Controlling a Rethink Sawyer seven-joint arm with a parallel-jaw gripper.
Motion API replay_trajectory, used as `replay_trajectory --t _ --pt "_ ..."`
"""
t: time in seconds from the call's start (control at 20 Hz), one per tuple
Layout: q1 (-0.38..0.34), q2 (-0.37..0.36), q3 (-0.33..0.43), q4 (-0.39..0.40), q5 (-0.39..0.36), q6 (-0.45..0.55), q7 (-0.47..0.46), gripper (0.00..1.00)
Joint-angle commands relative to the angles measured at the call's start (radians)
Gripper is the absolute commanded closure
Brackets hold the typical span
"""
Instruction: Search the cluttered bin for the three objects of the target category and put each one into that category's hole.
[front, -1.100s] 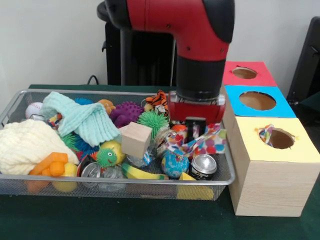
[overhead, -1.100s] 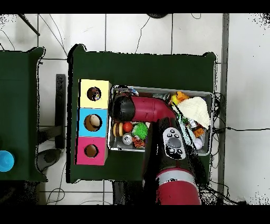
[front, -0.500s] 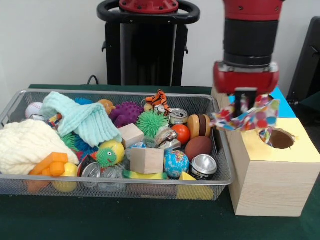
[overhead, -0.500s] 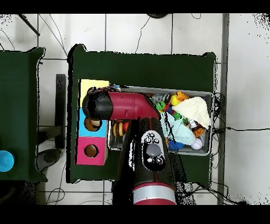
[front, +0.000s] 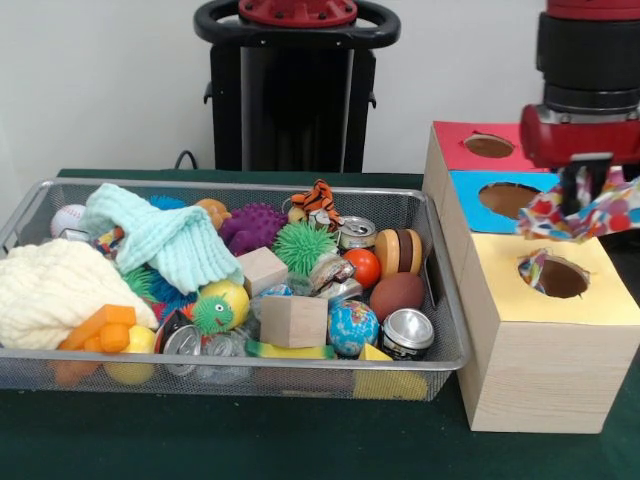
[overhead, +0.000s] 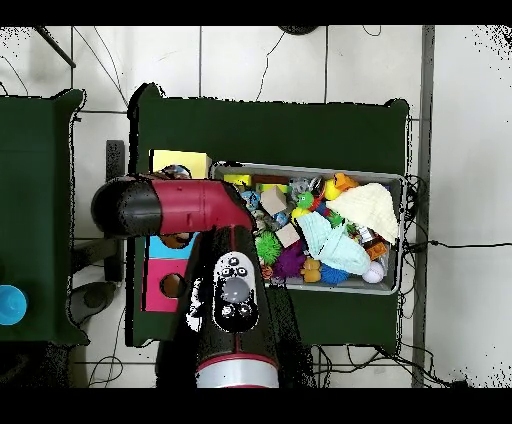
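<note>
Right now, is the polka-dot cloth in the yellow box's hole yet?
Not yet. The colourful polka-dot cloth hangs from the hand above the yellow-topped wooden box; similar fabric already shows inside its hole.

Three boxes (front: 530, 300) in a row, one wire basket (front: 440, 300), two wooden blocks (front: 293, 320), three tin cans (front: 406, 333), one globe ball (front: 351, 327).

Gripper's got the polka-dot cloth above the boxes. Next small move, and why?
Probably shift toward the yellow-topped wooden box's hole, then lower. The gripper holds the multicoloured polka-dot cloth above and slightly beyond it, and similar fabric already pokes from that hole.
</note>
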Motion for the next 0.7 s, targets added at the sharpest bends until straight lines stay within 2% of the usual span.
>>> replay_trajectory --t 0.05,0.4,0.55,0.7 --pt "0.015 0.082 -0.017 0.035 0.054 -0.034 0.266 1.00" --pt "0.027 0.155 -0.030 -0.009 0.074 -0.092 0.255 1.00" --pt "0.036 0.146 -0.048 -0.012 0.075 -0.085 0.254 1.00" --pt "0.056 0.135 -0.097 -0.039 0.062 -0.041 0.253 1.00"
